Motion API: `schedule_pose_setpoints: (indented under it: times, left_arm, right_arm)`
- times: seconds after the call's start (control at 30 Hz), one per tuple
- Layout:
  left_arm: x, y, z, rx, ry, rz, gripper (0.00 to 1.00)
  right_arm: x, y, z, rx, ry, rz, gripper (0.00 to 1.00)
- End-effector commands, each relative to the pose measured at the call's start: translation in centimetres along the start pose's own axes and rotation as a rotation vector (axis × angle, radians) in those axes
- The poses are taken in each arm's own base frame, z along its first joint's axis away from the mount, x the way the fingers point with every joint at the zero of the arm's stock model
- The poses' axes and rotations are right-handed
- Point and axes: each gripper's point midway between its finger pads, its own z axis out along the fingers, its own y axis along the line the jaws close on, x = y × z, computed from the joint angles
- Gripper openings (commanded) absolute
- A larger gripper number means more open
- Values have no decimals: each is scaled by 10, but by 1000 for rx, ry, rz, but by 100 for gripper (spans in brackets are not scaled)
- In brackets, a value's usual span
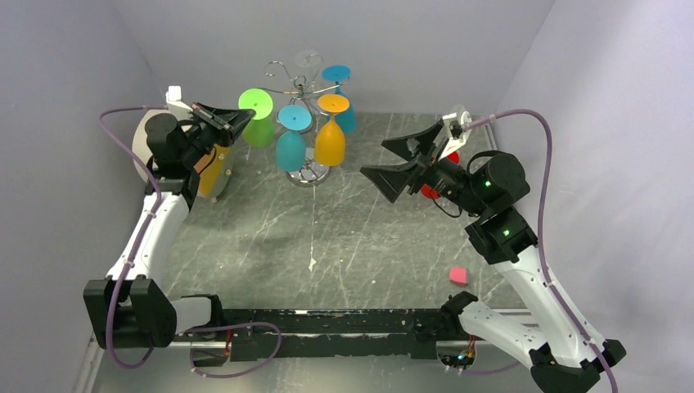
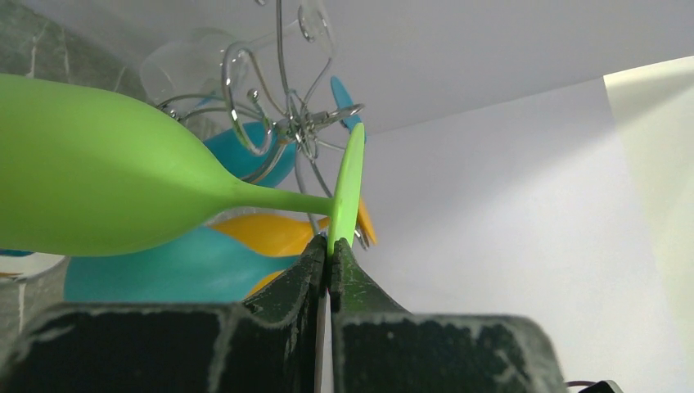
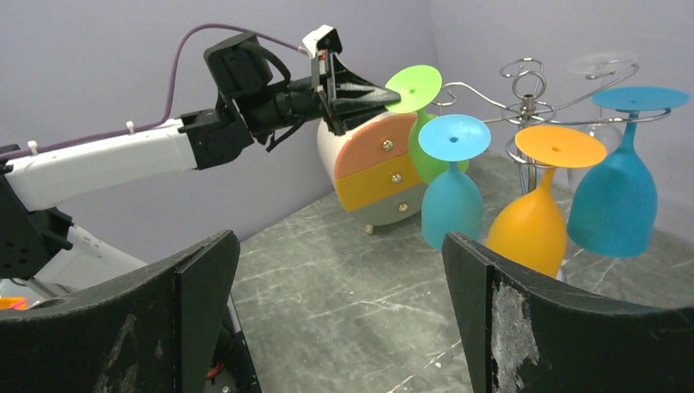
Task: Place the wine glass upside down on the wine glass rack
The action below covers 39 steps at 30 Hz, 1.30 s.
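Note:
My left gripper (image 1: 236, 116) is shut on the round foot of a green wine glass (image 1: 259, 117), held upside down just left of the silver wire rack (image 1: 304, 83). In the left wrist view the jaws (image 2: 331, 250) pinch the foot's rim; the green bowl (image 2: 98, 172) lies to the left, the rack's looped arms (image 2: 278, 106) behind. Two blue glasses (image 1: 290, 139), an orange one (image 1: 331, 131) and a clear one hang on the rack. My right gripper (image 1: 399, 160) is open and empty to the right of the rack, as the right wrist view (image 3: 335, 286) shows.
A cream cylinder with orange and yellow drawers (image 3: 372, 168) stands at the back left under the left gripper. A red object (image 1: 450, 157) sits behind the right arm. A small pink cube (image 1: 458, 275) lies at the front right. Purple walls close in on both sides.

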Motion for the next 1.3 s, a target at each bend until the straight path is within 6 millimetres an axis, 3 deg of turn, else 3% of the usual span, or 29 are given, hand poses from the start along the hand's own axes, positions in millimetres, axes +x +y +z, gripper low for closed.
schedule_pose_setpoints:
  times: [0.0, 0.5, 1.27]
  left_arm:
    - [-2, -32, 11, 90, 28, 17, 7]
    - [-2, -33, 36, 65, 19, 35, 7]
    - [-16, -25, 52, 49, -35, 69, 7]
  right_arm:
    - [2, 0, 1, -1, -5, 4, 100]
    - [6, -7, 3, 27, 4, -3, 100]
    - [3, -6, -1, 33, -4, -15, 100]
